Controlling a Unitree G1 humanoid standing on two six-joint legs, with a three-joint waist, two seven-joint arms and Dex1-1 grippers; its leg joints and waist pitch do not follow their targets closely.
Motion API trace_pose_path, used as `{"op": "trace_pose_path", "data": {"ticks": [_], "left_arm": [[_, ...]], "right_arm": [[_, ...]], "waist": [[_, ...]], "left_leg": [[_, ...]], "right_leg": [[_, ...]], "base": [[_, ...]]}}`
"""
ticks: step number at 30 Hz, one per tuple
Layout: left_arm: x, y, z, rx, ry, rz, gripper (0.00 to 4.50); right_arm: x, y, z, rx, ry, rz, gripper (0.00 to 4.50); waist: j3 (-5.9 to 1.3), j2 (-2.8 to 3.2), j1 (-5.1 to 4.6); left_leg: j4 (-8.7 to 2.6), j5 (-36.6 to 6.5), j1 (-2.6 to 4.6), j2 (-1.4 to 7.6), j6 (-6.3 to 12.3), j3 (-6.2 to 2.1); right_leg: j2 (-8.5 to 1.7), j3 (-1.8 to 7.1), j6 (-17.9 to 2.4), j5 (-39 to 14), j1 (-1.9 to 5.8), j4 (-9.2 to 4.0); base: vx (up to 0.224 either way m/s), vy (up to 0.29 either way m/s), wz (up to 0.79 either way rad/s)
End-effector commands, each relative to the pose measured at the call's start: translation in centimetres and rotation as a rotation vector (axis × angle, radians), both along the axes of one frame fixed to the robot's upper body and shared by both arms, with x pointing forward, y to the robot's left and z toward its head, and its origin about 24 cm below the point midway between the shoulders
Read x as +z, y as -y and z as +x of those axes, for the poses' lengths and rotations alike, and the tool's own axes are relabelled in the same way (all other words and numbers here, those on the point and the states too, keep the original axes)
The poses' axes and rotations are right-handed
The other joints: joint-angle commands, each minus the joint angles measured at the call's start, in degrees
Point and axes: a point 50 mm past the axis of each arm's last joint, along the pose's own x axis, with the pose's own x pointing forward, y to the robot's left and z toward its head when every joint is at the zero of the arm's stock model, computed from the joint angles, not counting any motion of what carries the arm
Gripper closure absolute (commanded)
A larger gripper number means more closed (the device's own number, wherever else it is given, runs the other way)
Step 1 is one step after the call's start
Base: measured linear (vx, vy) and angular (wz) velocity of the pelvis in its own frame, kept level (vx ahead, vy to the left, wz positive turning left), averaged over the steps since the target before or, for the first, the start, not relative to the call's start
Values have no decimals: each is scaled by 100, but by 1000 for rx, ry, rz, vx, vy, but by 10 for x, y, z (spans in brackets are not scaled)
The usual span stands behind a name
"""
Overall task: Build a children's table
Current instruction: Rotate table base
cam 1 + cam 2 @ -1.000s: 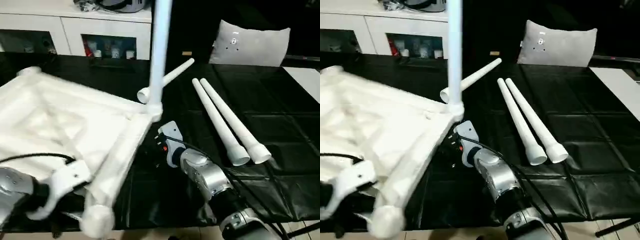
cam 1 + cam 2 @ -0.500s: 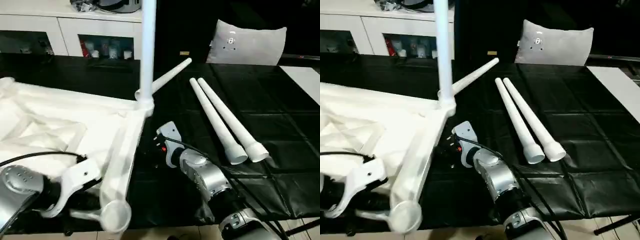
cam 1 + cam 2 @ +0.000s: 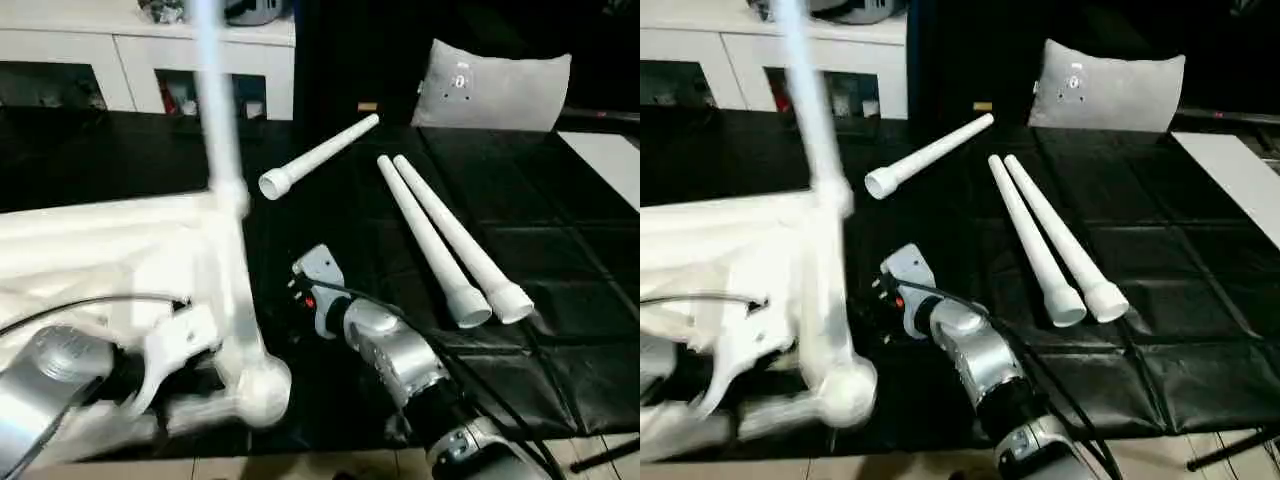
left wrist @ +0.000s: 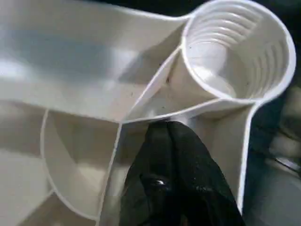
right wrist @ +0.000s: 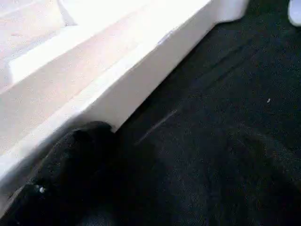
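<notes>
Left eye view has the table top (image 3: 110, 250) at the frame's left, ribbed underside up, one leg (image 3: 215, 100) standing in its far corner socket: probably light, stiff, smooth plastic, best held by a rib or rim. Three loose legs (image 3: 440, 235) lie centre-right. The left gripper (image 4: 169, 155) pinches a rib beside an empty socket (image 4: 235, 52); the right gripper (image 5: 61, 183) is open.

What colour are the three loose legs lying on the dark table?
White, all three legs; the left eye view shows them best, on the black table.
</notes>
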Motion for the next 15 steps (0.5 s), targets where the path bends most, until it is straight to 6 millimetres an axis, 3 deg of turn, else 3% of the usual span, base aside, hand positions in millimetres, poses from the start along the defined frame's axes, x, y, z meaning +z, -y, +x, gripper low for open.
{"op": "trace_pose_path", "data": {"ticks": [1, 5, 7, 9, 10, 11, 12, 15], "left_arm": [[16, 4, 20, -6, 197, -9, 443], [17, 3, 40, 21, 329, -2, 443], [15, 1, 49, 23, 376, 8, 443], [11, -2, 57, 11, 410, 38, 443], [11, -2, 57, 11, 410, 38, 443], [6, -6, 67, -12, 463, 92, 443], [6, -6, 67, -12, 466, 92, 443], [3, -8, 79, -17, 502, 116, 443]], "right_arm": [[0, -8, -4, 29, -7, 14, 0], [-3, 2, -3, -4, -15, 11, 0], [-5, 8, -4, -16, -20, 8, 0], [-7, 13, -5, -32, -24, 9, 0], [-7, 13, -5, -32, -24, 9, 0], [-7, 18, -5, -57, -25, 10, 0], [-7, 19, -5, -59, -24, 11, 0], [-2, 28, -4, -83, 2, 14, 0]], "waist": [[-346, 186, 32], [-380, 205, 92], [-393, 186, 119], [-394, 210, 198], [-397, 194, 191], [-374, 192, 209], [-373, 191, 227], [-341, 199, 235]], "left_leg": [[-457, -1732, 44, 159, -202, -101], [-452, -1559, 48, 163, -200, -92], [-451, -1488, 45, 163, -191, -82], [-432, -1433, 100, 150, -172, -50], [-440, -1428, 79, 149, -193, -56], [-471, -1507, 61, 150, -184, -79], [-461, -1662, 100, 147, -205, -74], [-485, -1938, 111, 141, -235, -101]], "right_leg": [[-455, 376, -657, -2426, 270, -463], [-453, 390, -674, -2116, 275, -420], [-451, 393, -711, -1954, 278, -404], [-443, 413, -701, -1841, 235, -436], [-444, 414, -726, -1769, 261, -393], [-443, 395, -695, -1926, 276, -424], [-451, 399, -611, -2127, 257, -439], [-468, 375, -437, -2678, 254, -518]], "base": [[0, 0, 0], [0, 0, 0], [0, 0, 0], [0, 0, 0], [0, 0, 0], [0, 0, 0], [0, 0, 0], [0, 0, 0]]}}
